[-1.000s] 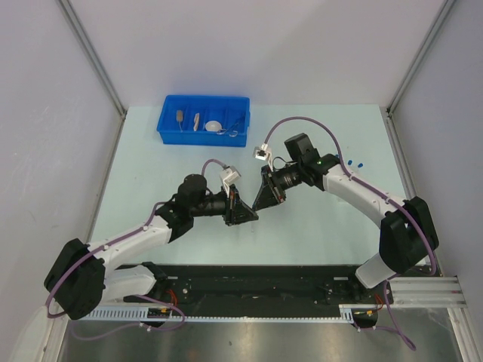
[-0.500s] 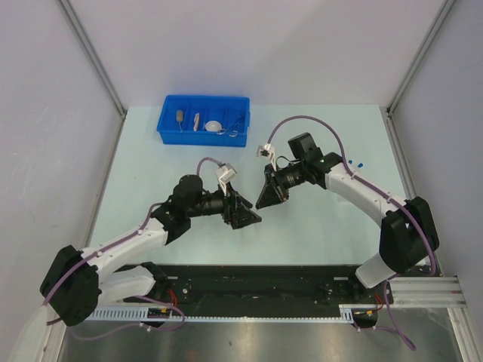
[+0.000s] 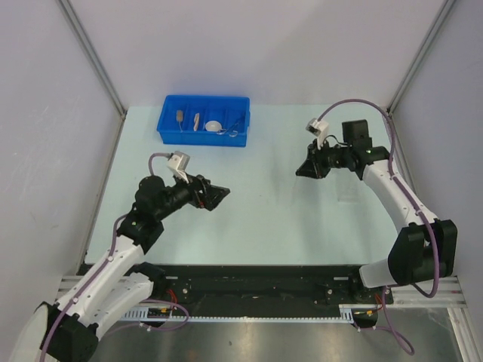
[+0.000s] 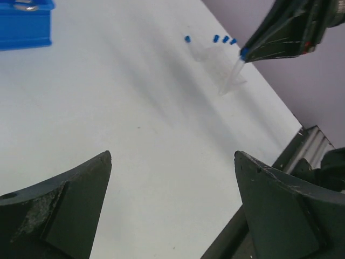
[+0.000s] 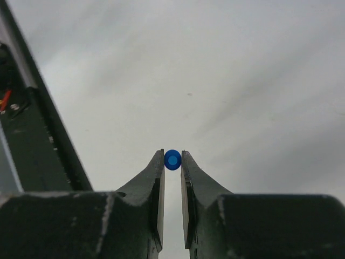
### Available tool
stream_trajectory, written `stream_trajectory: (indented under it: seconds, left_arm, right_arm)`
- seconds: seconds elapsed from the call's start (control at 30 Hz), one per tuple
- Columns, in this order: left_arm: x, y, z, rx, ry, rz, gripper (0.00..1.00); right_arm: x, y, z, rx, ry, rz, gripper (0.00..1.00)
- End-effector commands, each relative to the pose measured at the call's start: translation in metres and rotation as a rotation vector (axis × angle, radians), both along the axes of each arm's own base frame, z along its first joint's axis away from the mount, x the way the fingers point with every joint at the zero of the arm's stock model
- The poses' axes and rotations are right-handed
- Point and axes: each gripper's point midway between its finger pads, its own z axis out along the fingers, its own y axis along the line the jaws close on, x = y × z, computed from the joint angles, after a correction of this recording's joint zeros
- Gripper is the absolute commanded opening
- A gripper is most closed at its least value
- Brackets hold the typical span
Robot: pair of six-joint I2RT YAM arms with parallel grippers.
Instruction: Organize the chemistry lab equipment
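The worktop (image 3: 264, 219) carried the blue bin (image 3: 200, 139), already holding wooden-handled tools (image 3: 181, 116), dish (image 3: 215, 126) and tongs (image 3: 235, 125). My left jaws gaped, empty. My right jaws clenched a blue-capped tube (image 5: 172, 159) beside the clear rack (image 4: 213, 56). I judged racking unfinished.

In the right wrist view we see only the blue cap (image 5: 172, 159) end-on at the frame's centre; the clear tube (image 4: 233, 78) behind it is hidden. In the left wrist view the blue bin (image 4: 24, 24) is cut off at the upper left corner, the right gripper (image 4: 245, 51) at the upper right edge, and the tube rack (image 4: 213, 54) is too faint to outline. From above, the small items (image 3: 215, 124) in the bin are clear enough for us to tell apart.
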Motion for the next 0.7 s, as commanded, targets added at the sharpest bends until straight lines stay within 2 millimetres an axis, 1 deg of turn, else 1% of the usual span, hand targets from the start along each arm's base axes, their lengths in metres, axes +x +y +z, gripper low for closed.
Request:
stream_trajectory:
  seconds: [0.0, 0.03, 0.07, 0.1, 0.13, 0.17, 0.2, 0.27, 0.3, 0.33, 0.47, 0.53, 0.67]
  left_arm:
    - [0.007, 0.027, -0.010, 0.085, 0.049, 0.107, 1.00]
    - [0.008, 0.030, -0.011, 0.095, 0.056, 0.116, 1.00]
    - [0.008, 0.032, -0.020, 0.118, 0.096, 0.120, 1.00]
    - [0.011, 0.036, -0.018, 0.125, 0.102, 0.135, 1.00]
    - [0.014, 0.040, -0.020, 0.138, 0.116, 0.154, 1.00]
    - [0.014, 0.042, -0.026, 0.158, 0.149, 0.162, 1.00]
    - [0.016, 0.045, -0.021, 0.163, 0.143, 0.178, 1.00]
    - [0.019, 0.052, -0.021, 0.192, 0.139, 0.209, 1.00]
    - [0.020, 0.054, -0.014, 0.193, 0.121, 0.220, 1.00]
    - [0.020, 0.056, -0.012, 0.208, 0.103, 0.225, 1.00]
    - [0.023, 0.072, 0.001, 0.265, 0.046, 0.286, 1.00]
    - [0.023, 0.079, 0.003, 0.309, 0.025, 0.300, 1.00]
    - [0.022, 0.091, 0.001, 0.383, -0.008, 0.323, 1.00]
  right_arm:
    - [0.029, -0.045, 0.019, -0.089, -0.138, -0.150, 0.06]
    - [0.033, -0.054, 0.020, -0.097, -0.146, -0.179, 0.06]
    - [0.038, -0.062, 0.023, -0.102, -0.166, -0.206, 0.06]
    - [0.044, -0.077, 0.024, -0.116, -0.172, -0.259, 0.06]
    - [0.047, -0.086, 0.025, -0.123, -0.179, -0.287, 0.06]
    - [0.050, -0.088, 0.028, -0.125, -0.194, -0.294, 0.06]
    - [0.056, -0.109, 0.030, -0.137, -0.202, -0.355, 0.06]
    - [0.060, -0.121, 0.032, -0.144, -0.216, -0.394, 0.06]
    - [0.062, -0.128, 0.034, -0.150, -0.224, -0.416, 0.06]
    - [0.065, -0.137, 0.034, -0.156, -0.229, -0.440, 0.06]
    - [0.072, -0.156, 0.037, -0.182, -0.257, -0.495, 0.06]
    - [0.075, -0.163, 0.036, -0.196, -0.267, -0.519, 0.07]
    - [0.080, -0.171, 0.038, -0.205, -0.285, -0.555, 0.07]
